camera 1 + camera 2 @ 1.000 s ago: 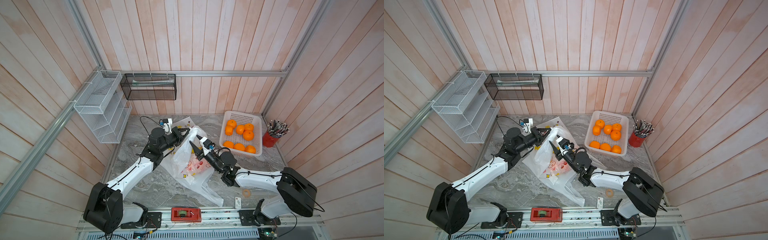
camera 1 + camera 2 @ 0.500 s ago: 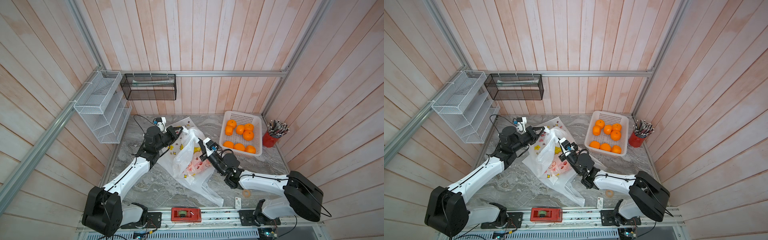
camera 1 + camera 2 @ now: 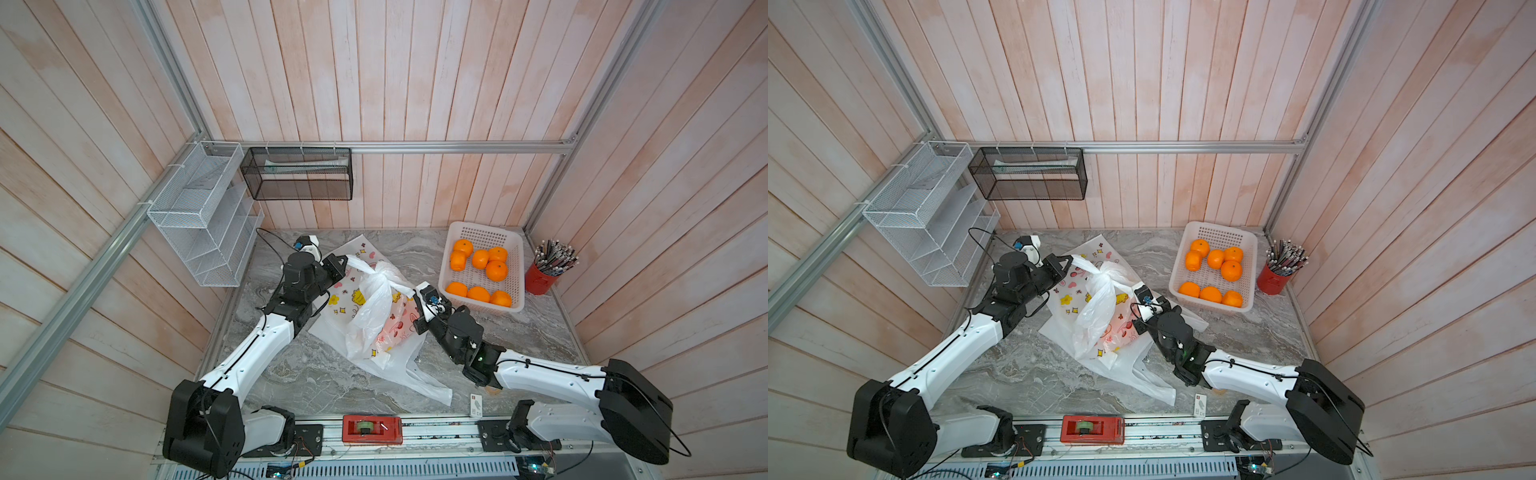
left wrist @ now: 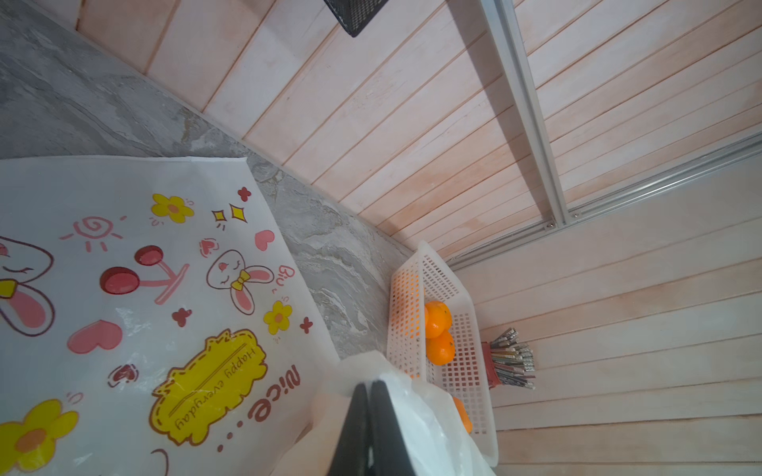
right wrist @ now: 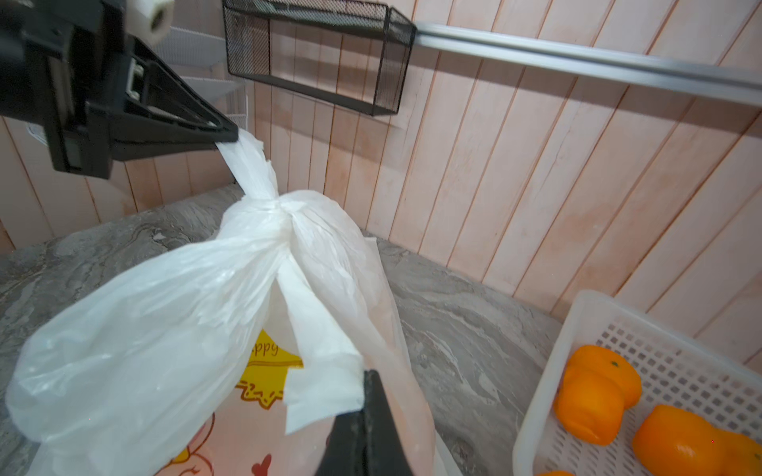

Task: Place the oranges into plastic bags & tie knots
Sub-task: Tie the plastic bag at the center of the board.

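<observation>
A filled plastic bag [image 3: 370,320] stands mid-table, and an orange tint shows through its side. Its two handle strips cross in a knot [image 3: 380,272] [image 5: 284,206]. My left gripper [image 3: 345,259] [image 4: 369,383] is shut on the strip pulled toward the left. On the opposite side, my right gripper [image 3: 415,291] [image 5: 369,373] is shut on the other strip [image 5: 325,371]. Both strips are taut. Another printed plastic bag lies flat under it. Several oranges [image 3: 482,259] [image 3: 1217,259] sit in the white basket [image 3: 484,226].
A red cup of pens [image 3: 546,278] stands right of the basket. A white wire rack [image 3: 203,216] and a black mesh basket [image 3: 297,174] hang on the walls at the back left. A red tape holder [image 3: 372,430] sits on the front rail.
The two grippers have drawn apart, the left one leftward and the right one rightward. The handle strips have stretched between them and the knot has pulled tighter.
</observation>
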Controlling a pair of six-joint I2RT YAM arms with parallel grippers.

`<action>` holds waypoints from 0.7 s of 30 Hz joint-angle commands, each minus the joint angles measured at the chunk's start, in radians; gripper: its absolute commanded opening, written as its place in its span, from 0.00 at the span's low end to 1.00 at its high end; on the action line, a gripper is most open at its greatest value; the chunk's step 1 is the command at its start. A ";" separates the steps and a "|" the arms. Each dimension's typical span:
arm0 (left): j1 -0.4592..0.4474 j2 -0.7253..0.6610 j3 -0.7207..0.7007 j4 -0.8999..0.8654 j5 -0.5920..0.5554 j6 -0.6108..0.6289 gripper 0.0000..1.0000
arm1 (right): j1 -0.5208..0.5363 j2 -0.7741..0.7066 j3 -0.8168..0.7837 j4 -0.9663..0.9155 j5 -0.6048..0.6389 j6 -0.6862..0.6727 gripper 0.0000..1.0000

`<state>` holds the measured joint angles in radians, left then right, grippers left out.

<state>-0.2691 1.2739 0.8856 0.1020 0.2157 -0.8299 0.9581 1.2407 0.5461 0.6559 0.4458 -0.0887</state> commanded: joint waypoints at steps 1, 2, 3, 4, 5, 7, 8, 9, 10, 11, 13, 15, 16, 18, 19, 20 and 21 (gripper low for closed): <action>0.050 -0.022 -0.043 -0.017 -0.130 0.065 0.00 | -0.035 -0.004 0.017 -0.251 0.147 0.159 0.00; 0.059 -0.022 -0.057 -0.019 -0.143 0.069 0.00 | -0.053 -0.004 0.024 -0.300 0.157 0.205 0.00; 0.067 -0.022 -0.072 -0.017 -0.152 0.070 0.00 | -0.072 -0.007 0.028 -0.350 0.161 0.257 0.00; 0.073 -0.019 -0.082 -0.012 -0.155 0.075 0.00 | -0.095 -0.008 0.028 -0.382 0.156 0.295 0.00; 0.080 -0.015 -0.095 -0.012 -0.163 0.075 0.00 | -0.119 -0.010 0.029 -0.418 0.147 0.340 0.00; 0.087 -0.004 -0.119 -0.004 -0.169 0.079 0.00 | -0.154 -0.013 0.026 -0.467 0.134 0.400 0.00; 0.091 0.002 -0.129 -0.006 -0.179 0.080 0.00 | -0.165 -0.012 0.023 -0.487 0.136 0.423 0.00; 0.091 0.007 -0.142 -0.004 -0.186 0.080 0.00 | -0.174 -0.010 0.023 -0.505 0.140 0.440 0.00; 0.091 0.011 -0.154 0.001 -0.192 0.081 0.00 | -0.180 -0.009 0.021 -0.515 0.146 0.454 0.00; 0.093 0.014 -0.167 0.007 -0.197 0.078 0.00 | -0.186 -0.007 0.019 -0.528 0.153 0.471 0.00; 0.094 0.023 -0.191 0.021 -0.200 0.074 0.00 | -0.201 -0.003 0.019 -0.548 0.163 0.504 0.00; 0.095 0.032 -0.204 0.025 -0.198 0.074 0.00 | -0.219 -0.001 0.020 -0.565 0.164 0.533 0.00; 0.095 0.034 -0.206 0.024 -0.197 0.075 0.00 | -0.225 -0.001 0.021 -0.569 0.162 0.541 0.00; 0.097 0.037 -0.209 0.025 -0.197 0.077 0.00 | -0.239 -0.002 0.029 -0.580 0.163 0.550 0.00; 0.098 0.035 -0.209 0.025 -0.200 0.079 0.00 | -0.245 -0.004 0.032 -0.586 0.163 0.553 0.00; 0.098 0.034 -0.208 0.021 -0.203 0.081 0.00 | -0.252 -0.004 0.035 -0.589 0.160 0.553 0.00; 0.100 0.033 -0.207 0.022 -0.206 0.084 0.00 | -0.259 -0.006 0.037 -0.588 0.155 0.552 0.00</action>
<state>-0.2180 1.3052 0.6849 0.0956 0.1665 -0.7765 0.7486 1.2404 0.5747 0.1886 0.4759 0.4263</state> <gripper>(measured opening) 0.048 0.042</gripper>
